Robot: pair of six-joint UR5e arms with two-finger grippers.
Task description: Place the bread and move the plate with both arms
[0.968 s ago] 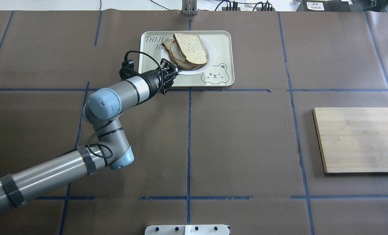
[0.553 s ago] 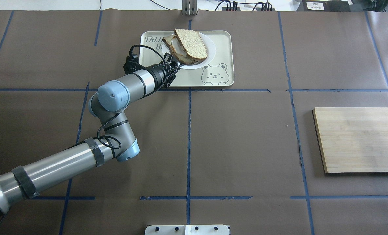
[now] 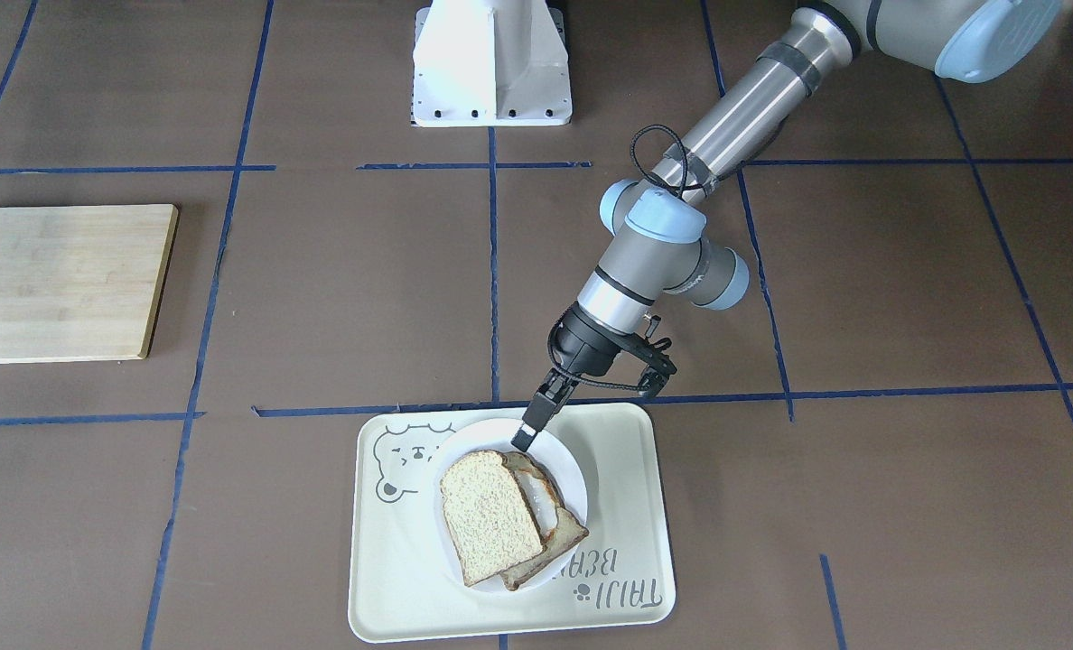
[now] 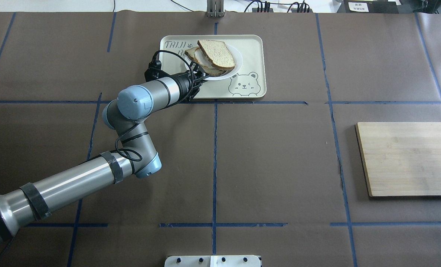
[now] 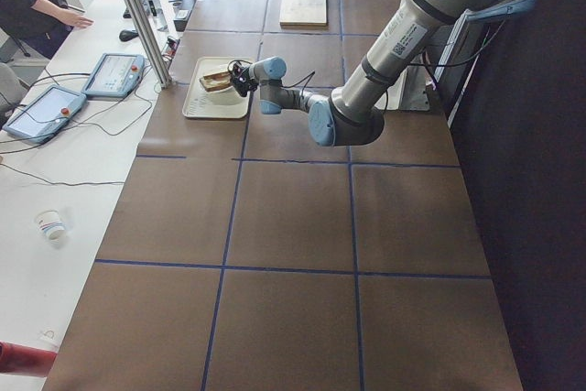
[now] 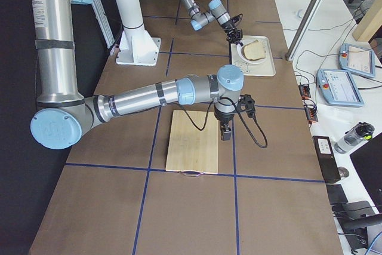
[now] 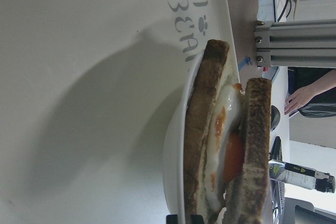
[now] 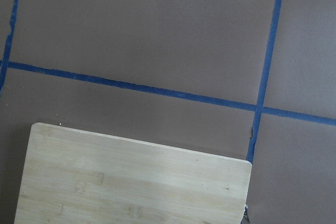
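The left gripper (image 3: 525, 441) is reaching down at a slant to the near rim of the plate (image 3: 574, 477), and its fingers are letting go of that rim, just slightly open with only the thin white edge between them. Just beyond the fingertips, the bread (image 3: 487, 515) is lying on top of the stack on the plate, crust toward the gripper, and it is covering most of a toast slice with a fried egg (image 7: 227, 153) directly beneath it. The plate is sitting within the cream tray (image 3: 622, 469), which is spreading out under and past the gripper; whether the plate's base is touching the tray or is raised a little cannot be told. The right gripper (image 6: 226, 134) is hanging well apart from all of this, pointing downward, and how far its fingers are parted cannot be told. The wooden board (image 8: 131, 182) is lying below it on the brown table (image 4: 280, 167), with two corners showing in its wrist view.
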